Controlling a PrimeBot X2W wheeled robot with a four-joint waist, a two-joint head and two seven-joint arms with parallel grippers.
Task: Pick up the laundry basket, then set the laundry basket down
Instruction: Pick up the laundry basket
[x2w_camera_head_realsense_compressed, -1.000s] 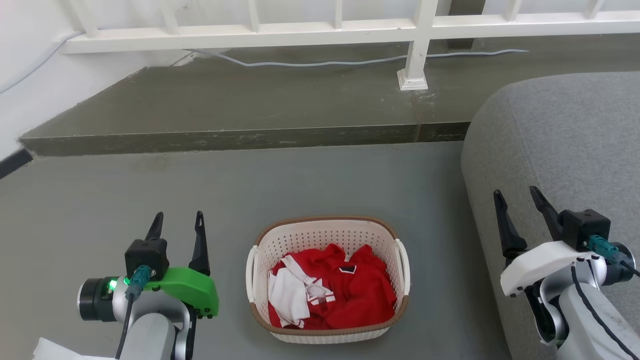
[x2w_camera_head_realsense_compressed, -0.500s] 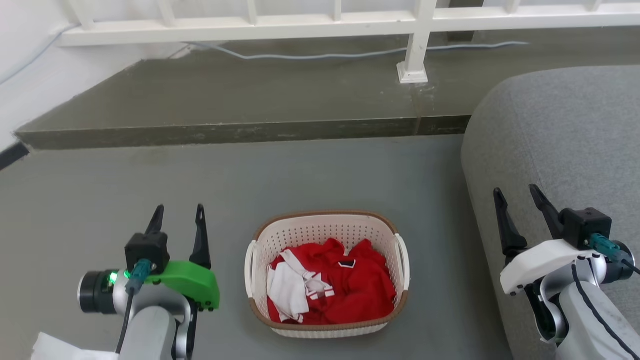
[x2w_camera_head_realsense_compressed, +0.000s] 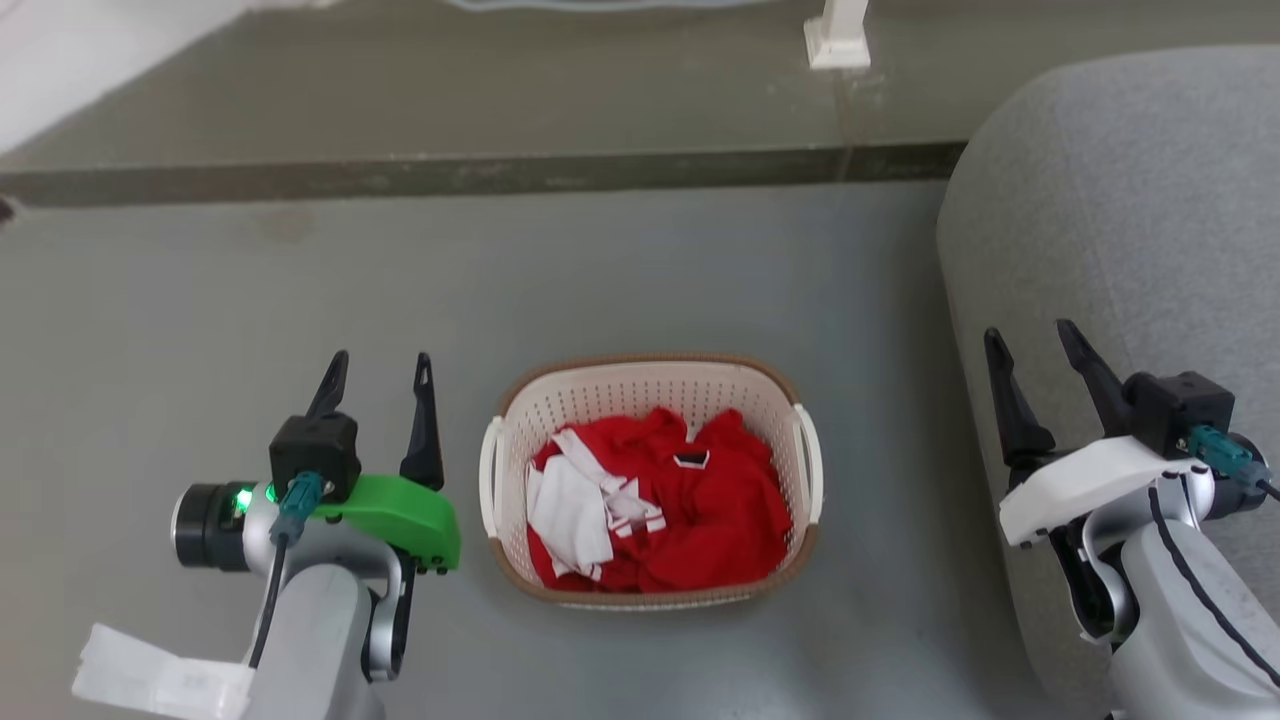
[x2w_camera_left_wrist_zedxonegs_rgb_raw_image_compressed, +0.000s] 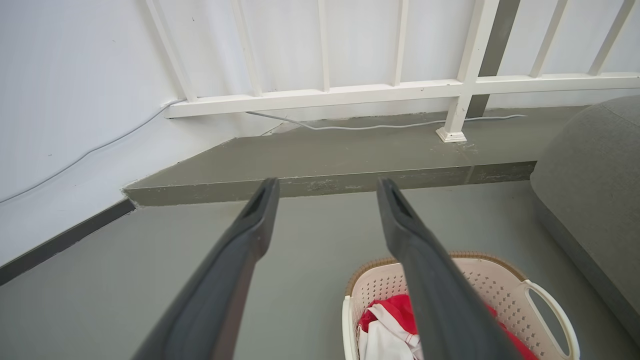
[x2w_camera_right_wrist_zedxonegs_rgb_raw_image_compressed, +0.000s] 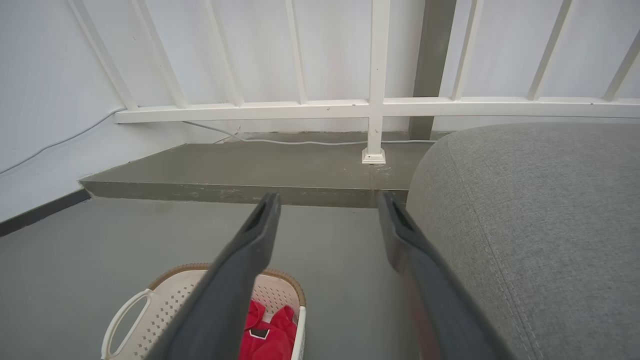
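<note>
The laundry basket, cream-white with a brown rim and white loop handles, stands on the grey floor in the middle of the head view, holding red and white clothes. My left gripper hangs open just left of it, apart from its left handle. My right gripper is open well to the right, in front of the grey sofa. The basket also shows low in the left wrist view behind the right finger, and at the lower left of the right wrist view. Nothing is between either pair of fingers.
A grey fabric sofa fills the right side, close to my right arm. A raised concrete step runs across the back, with a white railing post, a cable and a white wall at the left.
The head camera has tilted down, so the step and railing slid up the picture. Both grippers stay open beside the basket, which has not moved on the floor.
</note>
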